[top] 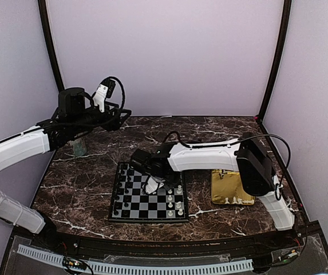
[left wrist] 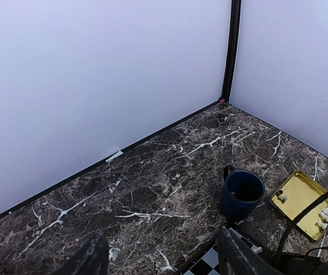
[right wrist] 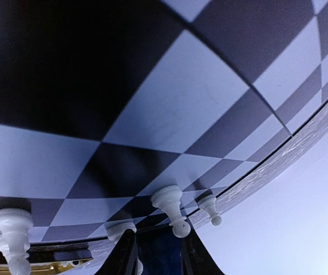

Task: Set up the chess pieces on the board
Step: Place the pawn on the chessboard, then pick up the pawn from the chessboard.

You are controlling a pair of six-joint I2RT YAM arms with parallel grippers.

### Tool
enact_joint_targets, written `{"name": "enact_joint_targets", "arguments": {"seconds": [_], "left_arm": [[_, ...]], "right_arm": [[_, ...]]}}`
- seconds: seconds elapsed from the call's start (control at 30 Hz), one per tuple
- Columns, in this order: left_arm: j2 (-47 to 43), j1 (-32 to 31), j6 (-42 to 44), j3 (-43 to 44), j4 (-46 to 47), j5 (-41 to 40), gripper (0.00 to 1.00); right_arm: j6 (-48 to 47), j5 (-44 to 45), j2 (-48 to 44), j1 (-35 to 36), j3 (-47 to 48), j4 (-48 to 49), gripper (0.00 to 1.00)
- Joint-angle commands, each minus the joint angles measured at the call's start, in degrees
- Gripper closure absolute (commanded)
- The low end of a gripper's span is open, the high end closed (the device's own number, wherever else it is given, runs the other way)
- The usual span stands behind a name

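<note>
This was a robot test cell in a lab, not a lived-in room. Plain pale panels (top: pixel 164 57) closed it in, joined by black corner posts (top: pixel 276 57). The left arm (top: pixel 15 150) and right arm (top: pixel 204 156), white and black, were mounted at the near edge of a dark marble-patterned bench (top: pixel 78 183). Loose cables (top: pixel 267 137) and a slotted white duct (top: pixel 135 266) ran there. On the bench sat a chessboard (top: pixel 143 207), a gold tray (top: pixel 226 186) and a dark blue cup (left wrist: pixel 242 195).

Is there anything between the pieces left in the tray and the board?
Yes: the dark blue cup stands between the tray with its pieces and the board.
</note>
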Motion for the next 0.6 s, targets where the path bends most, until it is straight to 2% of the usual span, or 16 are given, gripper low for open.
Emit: {"name": "enact_joint_targets", "arguments": {"seconds": [0.0,0.2,0.37,0.47,0.57], "left_arm": [[0.32,0.36,-0.18,-0.48,0.75,0.89,0.33],[0.88,0.35,-0.11,-0.43,0.49,1.31,0.33],[3.55,0.39,0.27,0.85,-1.70,2.97,0.35],[7.76,0.06,0.41,4.57,-7.52,5.02,0.38],[13.06,-2.06,1.36,10.41,-15.21,5.48,0.44]], "right_arm": [[-2.43,2.02,-4.65,0.48,-2.44,5.38,0.71],[0.37,-3.15,-12.17,-1.64,-1.97,5.46,0.70],[5.80,-11.59,-20.40,-6.08,-2.58,5.06,0.69],[11.46,-20.38,-26.79,-10.83,-6.19,5.95,0.69],[18.58,-33.94,-35.42,-18.26,-15.82,11.01,0.68]]}}
